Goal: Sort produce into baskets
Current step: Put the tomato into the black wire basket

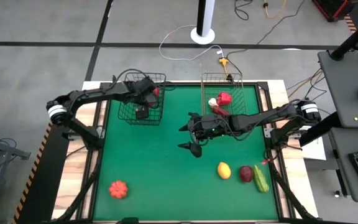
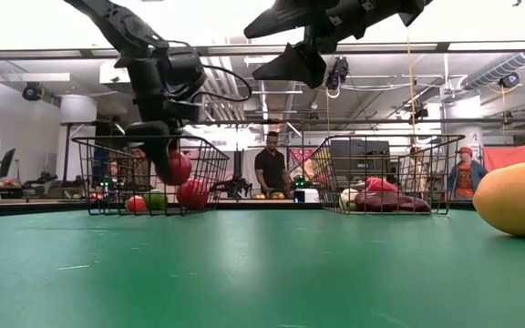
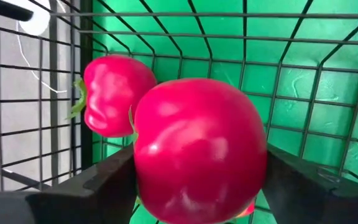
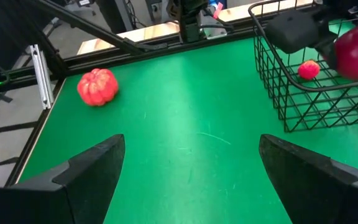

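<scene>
- Two baskets are seen at the frame's top: black basket (image 1: 140,99) upper left, copper basket (image 1: 224,94) upper centre.
- A red fruit (image 3: 197,149) is held between the left gripper (image 1: 149,92) jaws, partly spread, over the black basket.
- The right gripper (image 1: 190,137) jaws are spread wide, empty, mid-tabletop.
- A lemon (image 1: 224,170) lies lower right.

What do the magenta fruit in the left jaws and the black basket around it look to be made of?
Magenta fruit: looks like smooth moulded plastic or rubber with a glossy finish; soft highlights run across its skin and the colour is uniform. Which of the two, the look leaves open.

Black basket: thin wire in an open grid, probably coated or painted metal; the strands are even, dark and nearly matt.
</scene>
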### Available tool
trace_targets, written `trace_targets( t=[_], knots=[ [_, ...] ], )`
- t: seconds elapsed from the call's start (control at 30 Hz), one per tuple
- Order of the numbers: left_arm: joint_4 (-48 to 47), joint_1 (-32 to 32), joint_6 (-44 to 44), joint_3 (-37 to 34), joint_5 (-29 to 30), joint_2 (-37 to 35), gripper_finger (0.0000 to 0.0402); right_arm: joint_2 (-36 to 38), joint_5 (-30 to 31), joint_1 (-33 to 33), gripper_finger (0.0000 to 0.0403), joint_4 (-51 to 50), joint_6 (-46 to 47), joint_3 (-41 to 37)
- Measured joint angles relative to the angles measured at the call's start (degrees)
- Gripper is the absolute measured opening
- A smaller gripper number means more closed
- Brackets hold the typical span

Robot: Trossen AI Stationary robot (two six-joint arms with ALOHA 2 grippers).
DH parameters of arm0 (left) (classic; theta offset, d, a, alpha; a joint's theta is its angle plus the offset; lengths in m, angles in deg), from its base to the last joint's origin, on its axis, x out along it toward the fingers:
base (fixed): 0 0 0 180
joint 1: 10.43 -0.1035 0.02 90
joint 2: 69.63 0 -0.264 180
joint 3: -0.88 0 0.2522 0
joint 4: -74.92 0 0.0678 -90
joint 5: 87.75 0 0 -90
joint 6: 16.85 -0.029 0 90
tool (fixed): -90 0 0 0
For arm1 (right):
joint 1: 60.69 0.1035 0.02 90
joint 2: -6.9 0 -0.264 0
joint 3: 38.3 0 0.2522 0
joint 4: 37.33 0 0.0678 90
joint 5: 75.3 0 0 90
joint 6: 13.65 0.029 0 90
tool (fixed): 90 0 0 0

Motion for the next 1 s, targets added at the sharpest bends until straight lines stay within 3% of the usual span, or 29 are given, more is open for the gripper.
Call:
trace_targets(
  t=[0.37,1.0],
  knots=[
    [1.3,0.0,0.2,0.0,0.0,0.6,0.0296,0.0,0.0,0.0,0.0364,0.0,0.0,0.0],
    [2.4,0.0,-1.5,-0.1,0.2,0.2,0.0298,0.0,0.0,0.0,0.0364,-0.1,0.0,0.0]
  ],
)
